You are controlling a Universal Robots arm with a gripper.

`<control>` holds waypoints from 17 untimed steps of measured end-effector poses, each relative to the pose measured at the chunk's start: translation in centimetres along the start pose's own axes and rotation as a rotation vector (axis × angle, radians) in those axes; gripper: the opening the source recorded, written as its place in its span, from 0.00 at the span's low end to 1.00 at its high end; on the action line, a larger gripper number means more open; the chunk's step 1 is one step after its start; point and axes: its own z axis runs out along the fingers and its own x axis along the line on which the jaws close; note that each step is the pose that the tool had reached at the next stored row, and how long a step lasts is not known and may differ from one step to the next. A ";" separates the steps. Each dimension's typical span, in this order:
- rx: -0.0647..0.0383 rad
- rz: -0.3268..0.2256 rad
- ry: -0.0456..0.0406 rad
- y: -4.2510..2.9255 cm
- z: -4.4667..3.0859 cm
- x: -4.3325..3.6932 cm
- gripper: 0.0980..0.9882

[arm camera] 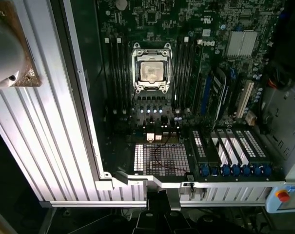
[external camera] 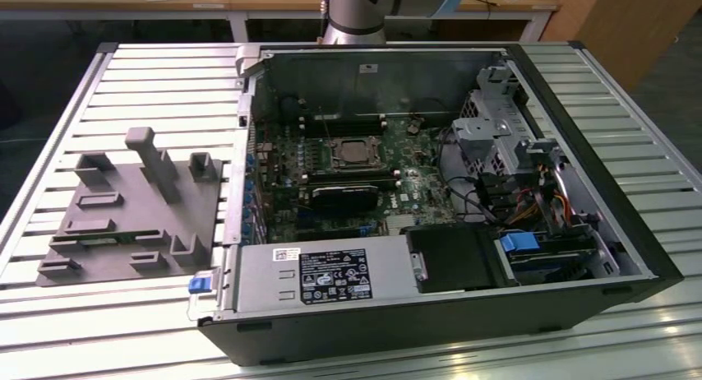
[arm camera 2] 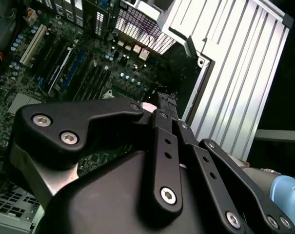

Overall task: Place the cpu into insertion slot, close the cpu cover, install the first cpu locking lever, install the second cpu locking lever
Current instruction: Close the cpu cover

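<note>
The cpu (external camera: 353, 152) (arm camera: 151, 72), a small silver-grey square, lies flat in the insertion slot (arm camera: 137, 87) on the motherboard inside the open computer case. The cpu cover (external camera: 334, 143) (arm camera: 135, 63), a thin silver frame, lies down around the chip, with a thin wire lever still standing up beside it. In the second wrist view my gripper (arm camera 2: 165, 105) is a set of black linkages whose fingertips meet, shut with nothing between them. It hangs high over the case's rear wall, well away from the socket. The arm's column (external camera: 357, 18) rises behind the case.
A grey fixture block (external camera: 131, 207) with posts sits at the exterior view's left. Inside the case are a power supply (external camera: 318, 275), a metal drive cage (external camera: 510, 137), loose cables (external camera: 482, 199), long memory slots (arm camera: 184, 68) and expansion slot covers (arm camera: 230, 151).
</note>
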 end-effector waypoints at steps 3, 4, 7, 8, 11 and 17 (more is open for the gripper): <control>-0.031 0.000 0.0007 0.04 0.05 0.00 0.00; -0.045 -0.001 0.0009 0.05 0.06 0.00 0.00; -0.086 -0.001 0.0017 0.07 0.09 0.00 0.00; -0.101 -0.001 0.0020 0.08 0.10 0.00 0.00; -0.149 -0.001 0.0028 0.09 0.11 0.00 0.00; -0.249 -0.003 0.0044 0.10 0.14 0.00 0.00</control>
